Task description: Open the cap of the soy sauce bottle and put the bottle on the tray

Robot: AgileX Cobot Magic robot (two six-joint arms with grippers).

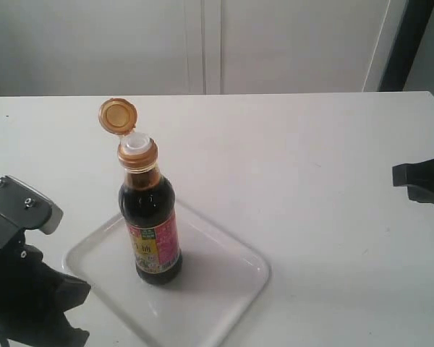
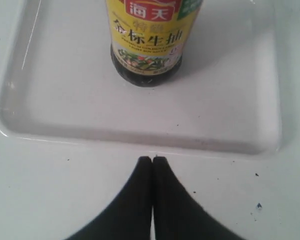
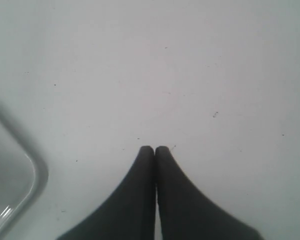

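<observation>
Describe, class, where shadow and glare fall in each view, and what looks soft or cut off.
Exterior view: the soy sauce bottle casts a soft shadow across the tray. Left wrist view: a glare streak on the tray's rim; bottle cropped through its label. Right wrist view: bare table, right hand dark.

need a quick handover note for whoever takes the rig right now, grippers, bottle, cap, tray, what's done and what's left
Left gripper: shut, empty, on the table just outside the tray rim.
Right gripper: shut, empty, over bare table beside a tray corner.
Soy sauce bottle: upright on the tray, nothing touching it.
Cap: flipped open, white spout exposed.
Done: cap open, bottle on tray.
Left: nothing visible; perhaps just park the arms.
</observation>
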